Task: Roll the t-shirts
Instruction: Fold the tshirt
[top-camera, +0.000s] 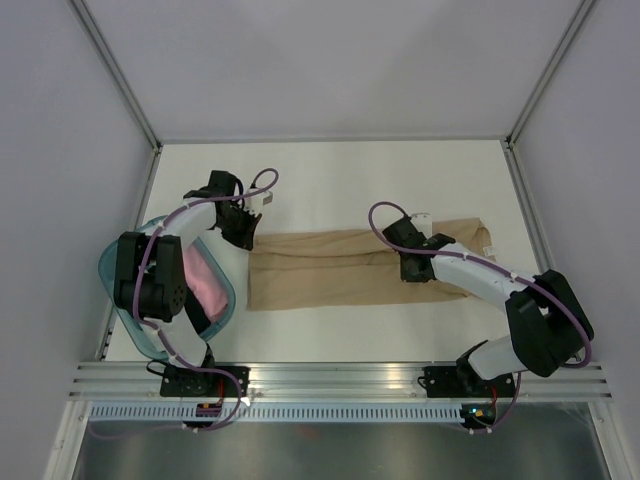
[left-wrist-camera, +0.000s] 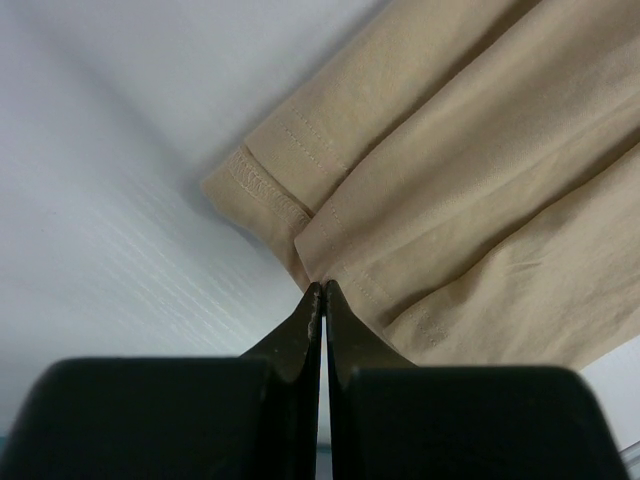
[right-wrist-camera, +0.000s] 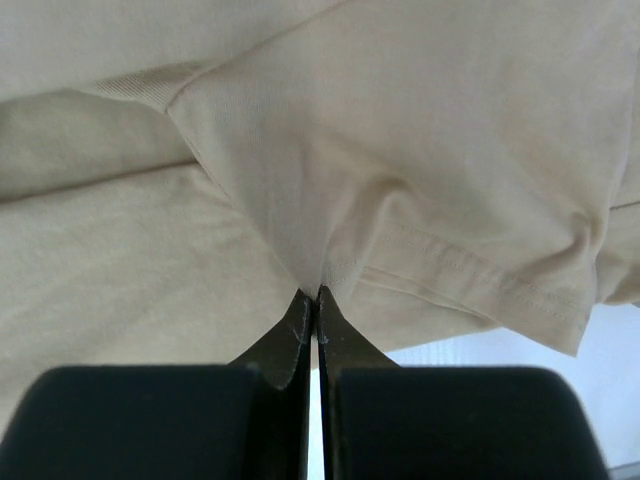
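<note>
Left gripper (left-wrist-camera: 322, 290): jaws fully together, tips nipping the stitched hem corner of the tan t-shirt (top-camera: 330, 268). The hem layers run straight into the tips in the left wrist view, so it reads as a pinch on cloth, though a thin one. The rest of the shirt spreads ahead of the tips and off to their right.

Right gripper (right-wrist-camera: 315, 295): jaws also together, and cloth puckers into the tips at a stitched edge, probably a sleeve hem. This is a clear grab. Shirt fabric fills everything ahead of and to the left of these tips.

The shirt lies flat on the table (top-camera: 330, 180), folded into a long narrow band. Its long axis runs from one gripper towards the other, and the neck end runs on past the right gripper. The left gripper sits at the hem end, the right gripper partway along the band towards the neck end.

Key relation: judging by this layout, the roll has to travel along that long axis. The left arm is the nearer one to the hem end, where a roll could begin. No roll has formed yet.

A pink t-shirt (top-camera: 205, 280) sits in the teal basket (top-camera: 112, 262), behind the left gripper, beside its arm.
</note>
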